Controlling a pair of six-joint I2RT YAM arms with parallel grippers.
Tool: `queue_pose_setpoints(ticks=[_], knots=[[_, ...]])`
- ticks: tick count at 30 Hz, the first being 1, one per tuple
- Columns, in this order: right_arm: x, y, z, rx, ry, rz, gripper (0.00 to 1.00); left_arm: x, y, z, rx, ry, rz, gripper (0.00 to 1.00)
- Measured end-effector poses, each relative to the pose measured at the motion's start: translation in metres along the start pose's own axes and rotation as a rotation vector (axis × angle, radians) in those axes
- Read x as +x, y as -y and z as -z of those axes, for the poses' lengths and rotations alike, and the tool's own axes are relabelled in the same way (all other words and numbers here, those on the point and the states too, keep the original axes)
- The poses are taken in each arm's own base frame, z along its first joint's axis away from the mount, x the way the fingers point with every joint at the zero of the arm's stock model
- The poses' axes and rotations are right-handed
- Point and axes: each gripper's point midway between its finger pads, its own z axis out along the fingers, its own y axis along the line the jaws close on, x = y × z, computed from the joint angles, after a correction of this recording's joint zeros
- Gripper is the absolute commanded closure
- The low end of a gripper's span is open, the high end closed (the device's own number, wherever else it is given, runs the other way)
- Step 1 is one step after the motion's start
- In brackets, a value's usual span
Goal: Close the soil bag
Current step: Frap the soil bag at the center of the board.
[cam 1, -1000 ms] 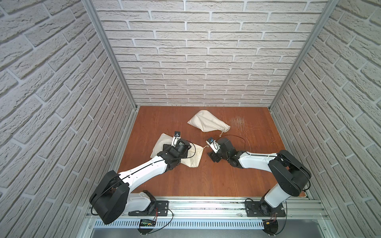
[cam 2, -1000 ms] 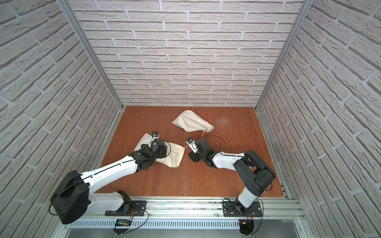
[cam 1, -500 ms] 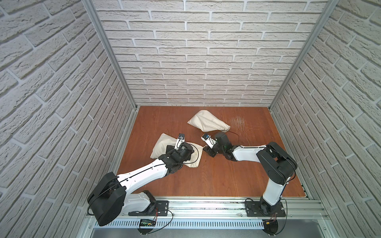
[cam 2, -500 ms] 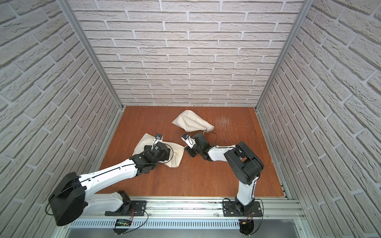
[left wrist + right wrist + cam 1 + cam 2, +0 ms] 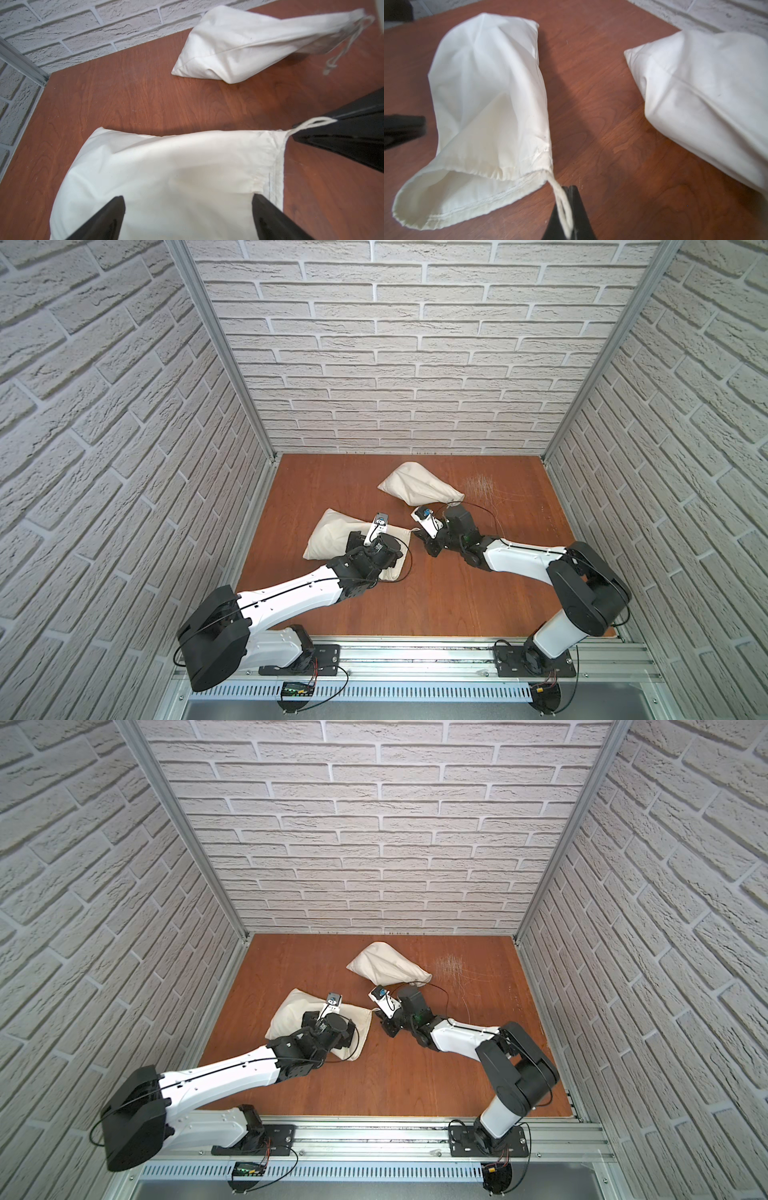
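Note:
The soil bag [image 5: 332, 531] [image 5: 291, 1011] is cream cloth and lies flat on the wooden floor, left of centre. Its mouth [image 5: 446, 191] gapes open. From the mouth's corner a white drawstring [image 5: 560, 197] [image 5: 307, 123] runs to my right gripper [image 5: 569, 188] [image 5: 417, 536] [image 5: 379, 1017]. That gripper is shut, with the string's loop caught at the jaw tips. My left gripper [image 5: 188, 198] [image 5: 376, 549] [image 5: 328, 1027] is open. It hovers low over the bag [image 5: 166, 166] just behind the mouth hem, one finger on each side, holding nothing.
Another cream bag [image 5: 415, 487] [image 5: 382, 965] [image 5: 706, 93] with a cinched neck lies at the back, just beyond my right wrist. White brick walls close in the floor [image 5: 457, 605] on three sides. Black cables loop beside both wrists.
My right jaws have gone from open to shut at the bag's corner, onto the drawstring. The left gripper drifted slightly over the bag and stayed open.

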Motion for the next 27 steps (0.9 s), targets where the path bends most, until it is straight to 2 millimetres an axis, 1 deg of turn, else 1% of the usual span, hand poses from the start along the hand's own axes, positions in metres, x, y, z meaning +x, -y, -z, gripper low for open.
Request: queue_pose_setpoints(ticks=[2,4,8,13,16,21,25,27], knots=[[-0.016,0.000,0.015,0.012,0.032,-0.012,0.97,-0.009,0.008,0.009,0.048,0.048,0.004,0.02],[-0.025,-0.003,0.026,0.016,0.047,-0.024,0.97,-0.016,0.018,0.016,0.093,0.085,-0.004,0.02],[-0.035,-0.010,0.045,0.013,0.053,-0.045,0.97,-0.028,0.043,0.026,0.184,0.151,-0.035,0.02],[-0.041,-0.020,0.058,0.002,0.040,-0.063,0.97,-0.047,0.064,0.029,0.263,0.231,-0.052,0.24],[-0.041,-0.024,0.064,-0.003,0.033,-0.074,0.97,-0.052,0.078,0.027,0.311,0.257,-0.084,0.35],[-0.044,-0.026,0.072,-0.001,0.032,-0.090,0.97,-0.052,0.102,0.020,0.379,0.258,-0.138,0.47],[-0.047,-0.027,0.081,0.002,0.040,-0.094,0.97,-0.047,0.111,0.015,0.402,0.246,-0.157,0.51],[-0.050,-0.028,0.085,0.003,0.047,-0.092,0.97,-0.043,0.112,0.011,0.397,0.235,-0.163,0.64]])
